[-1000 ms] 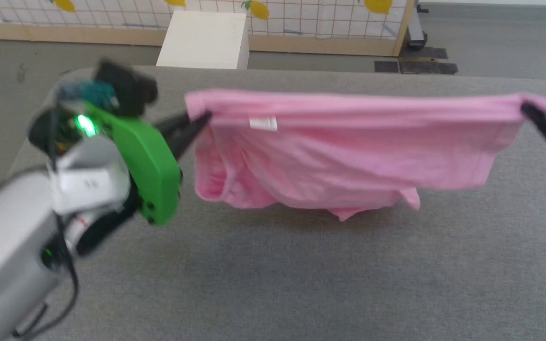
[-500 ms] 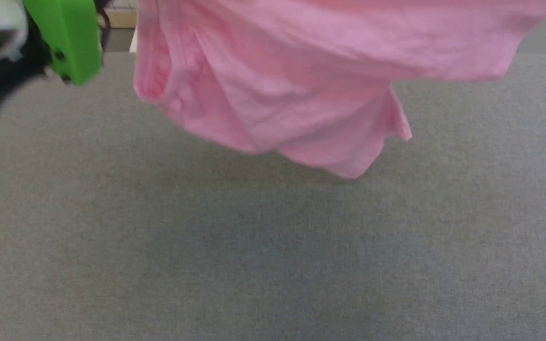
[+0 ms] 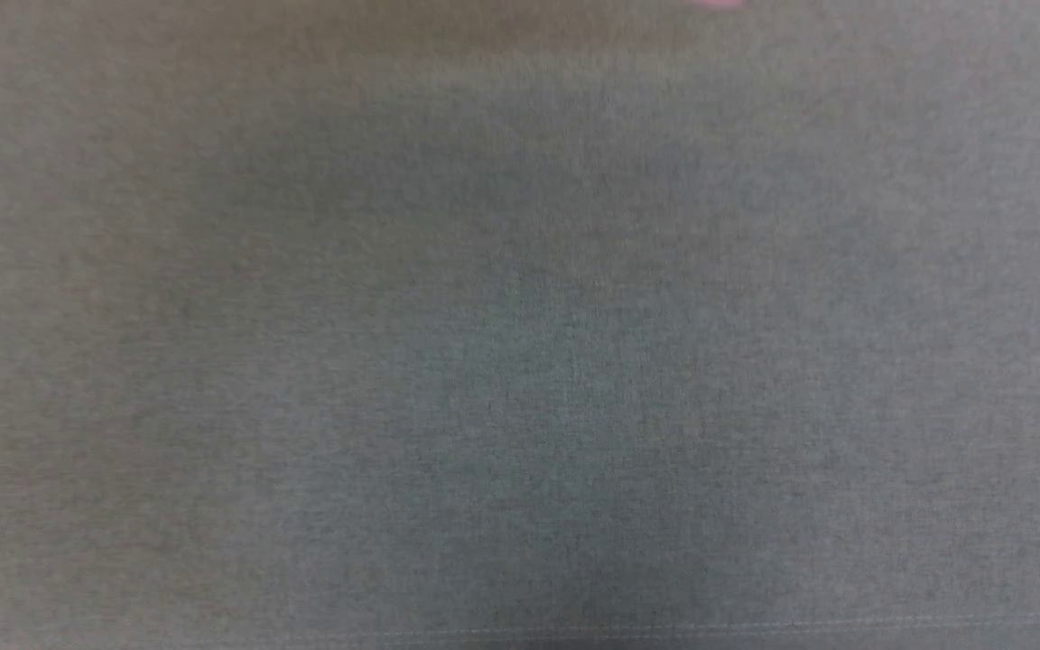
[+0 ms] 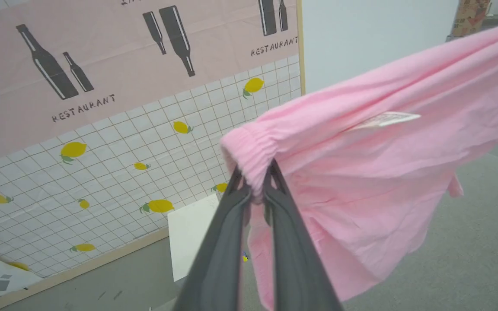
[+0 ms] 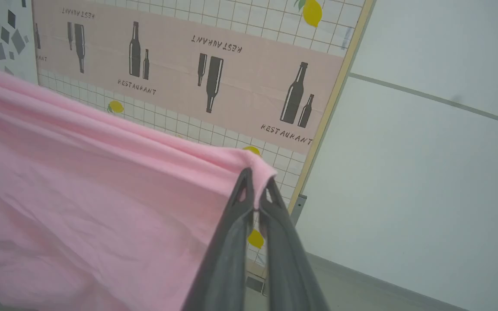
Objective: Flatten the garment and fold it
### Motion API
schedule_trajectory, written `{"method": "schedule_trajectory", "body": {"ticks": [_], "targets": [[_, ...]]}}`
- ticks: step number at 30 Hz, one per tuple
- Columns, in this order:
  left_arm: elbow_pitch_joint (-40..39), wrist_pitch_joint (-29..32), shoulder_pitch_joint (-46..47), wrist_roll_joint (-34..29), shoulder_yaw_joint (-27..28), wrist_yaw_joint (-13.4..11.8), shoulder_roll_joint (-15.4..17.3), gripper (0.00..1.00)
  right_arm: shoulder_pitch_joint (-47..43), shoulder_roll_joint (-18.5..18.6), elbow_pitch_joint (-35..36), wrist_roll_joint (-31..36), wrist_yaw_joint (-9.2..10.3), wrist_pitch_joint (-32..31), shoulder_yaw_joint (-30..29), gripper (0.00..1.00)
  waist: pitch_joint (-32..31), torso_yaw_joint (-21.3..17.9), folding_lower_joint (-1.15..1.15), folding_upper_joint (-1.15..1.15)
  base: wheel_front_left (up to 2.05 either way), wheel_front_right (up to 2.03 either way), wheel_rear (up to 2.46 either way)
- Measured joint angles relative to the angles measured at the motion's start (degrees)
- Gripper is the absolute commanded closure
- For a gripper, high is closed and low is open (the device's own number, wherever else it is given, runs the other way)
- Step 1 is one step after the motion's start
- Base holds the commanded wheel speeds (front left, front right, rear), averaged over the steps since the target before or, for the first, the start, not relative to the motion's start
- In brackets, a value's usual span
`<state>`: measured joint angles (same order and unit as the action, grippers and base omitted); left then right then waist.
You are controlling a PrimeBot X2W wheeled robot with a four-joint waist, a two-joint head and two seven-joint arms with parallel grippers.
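Grasps the small bright pink shorts of thin soft cloth point(image 4: 383, 181) at one gathered waistband end with the left gripper point(image 4: 254, 175), clenched on the cloth. Pinches the opposite end with the right gripper point(image 5: 255, 183), also closed tight on it. Holds the shorts stretched in the air between both, small white tag point(image 4: 385, 119) showing, legs hanging toward the flat grey fabric surface point(image 3: 520, 361).

Below me spreads a grey cloth tabletop point(image 3: 520, 361). Past it I see a white box point(image 4: 190, 233) near the foot of a screen point(image 4: 102, 65): a pink band of dark bottles and RESTAURANT lettering above a white grid dotted with lemons point(image 4: 159, 205). Beside its wooden frame point(image 4: 299, 43) rises a plain pale wall point(image 5: 426, 129).
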<state>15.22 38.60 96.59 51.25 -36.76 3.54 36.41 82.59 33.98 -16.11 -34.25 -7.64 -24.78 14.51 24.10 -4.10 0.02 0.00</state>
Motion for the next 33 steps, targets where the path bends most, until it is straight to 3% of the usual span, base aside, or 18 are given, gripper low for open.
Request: {"method": "schedule_trajectory", "body": {"ticks": [9,17,24,29,33], "targets": [[15.5,-11.1,11.4,-6.4,0.2,0.5,-6.3,1.0,15.2,-5.3,-18.1,4.7,-0.44,14.3,1.8,1.0,9.7,-1.9,0.0,0.0,0.0,0.0,0.0],[22.1,-17.4,10.9,-6.8,-0.4,1.8,-8.6,1.0,16.2,-6.9,-24.8,4.4,-0.47,19.2,6.3,1.0,14.3,-2.6,0.0,0.0,0.0,0.0,0.0],[22.3,-20.8,-2.6,-5.2,-2.3,2.4,-9.5,1.0,6.2,-6.3,-25.6,1.8,-0.41,20.8,12.4,1.0,13.1,-1.8,-0.01,0.0,0.0,0.0,0.0],[18.3,-22.6,-17.1,-2.9,-4.7,2.3,-9.5,1.0,-5.0,-3.5,-22.6,-1.6,-0.35,20.6,17.0,1.0,9.8,-1.1,-0.02,0.0,0.0,0.0,0.0],[12.9,-23.2,-28.9,-0.8,-6.1,0.4,-9.5,1.0,-14.7,-0.1,-18.6,-4.5,-0.33,19.2,20.0,1.0,6.4,-0.6,-0.02,0.0,0.0,0.0,0.0]]}}
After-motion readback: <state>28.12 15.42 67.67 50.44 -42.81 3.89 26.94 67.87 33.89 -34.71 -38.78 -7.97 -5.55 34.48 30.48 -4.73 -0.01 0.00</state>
